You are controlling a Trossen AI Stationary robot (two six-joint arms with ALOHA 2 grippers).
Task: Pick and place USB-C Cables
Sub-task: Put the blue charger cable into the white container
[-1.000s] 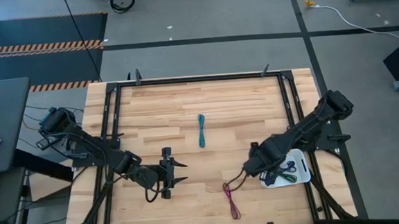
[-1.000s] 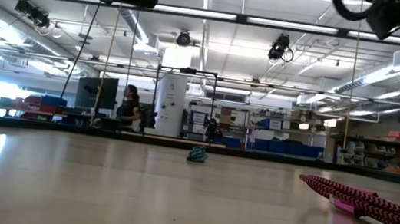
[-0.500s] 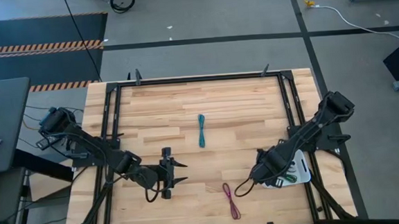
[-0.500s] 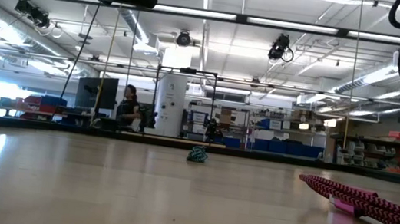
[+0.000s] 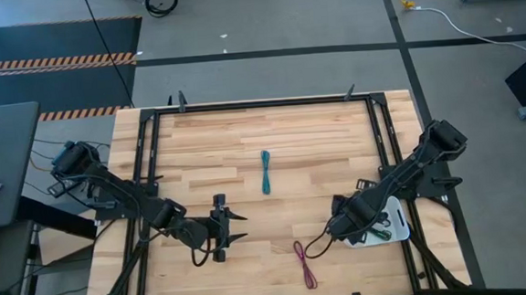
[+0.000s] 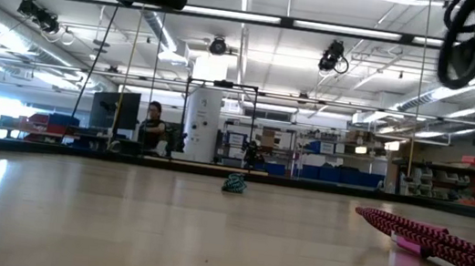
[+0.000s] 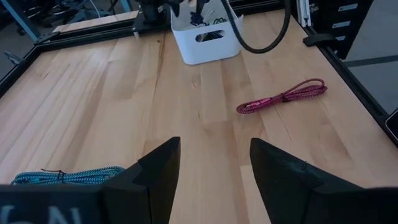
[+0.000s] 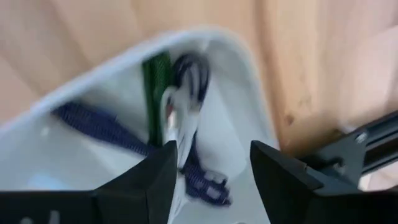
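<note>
Right tool (image 5: 375, 221) spread above the white plastic bin (image 8: 242, 68) holding green, blue and pale grey cable bundles (image 8: 177, 118). Left tool (image 5: 236, 226) spread, idle near the table's (image 5: 199, 151) front. Teal cable (image 5: 266, 171) lies mid-table, maroon cable (image 5: 304, 263) at the front edge

Table (image 5: 317, 135) mostly bare wood. Obstacles: teal cable (image 5: 266, 172) at centre, maroon cable (image 5: 304, 263) near front edge, white bin (image 5: 398, 226) at right edge under right hand (image 5: 354, 222). Left hand (image 5: 233, 227) over front-left area.
</note>
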